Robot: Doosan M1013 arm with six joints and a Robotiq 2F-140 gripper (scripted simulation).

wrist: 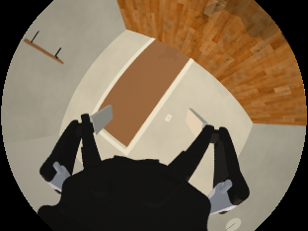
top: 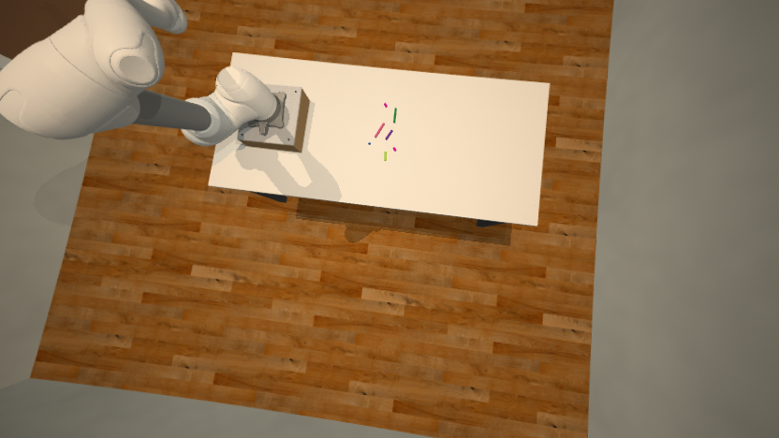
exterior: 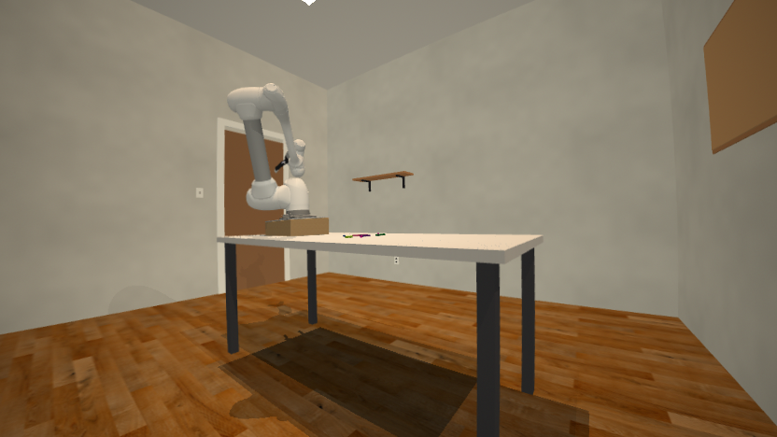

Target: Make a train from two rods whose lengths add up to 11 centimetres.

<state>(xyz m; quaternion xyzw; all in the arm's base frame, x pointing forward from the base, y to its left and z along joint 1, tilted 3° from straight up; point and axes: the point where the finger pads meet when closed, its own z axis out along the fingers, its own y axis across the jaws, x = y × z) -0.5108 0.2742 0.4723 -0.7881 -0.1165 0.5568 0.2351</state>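
Table top matt cream, smooth; floor glossy wood planks; arm smooth white plastic-looking shell.
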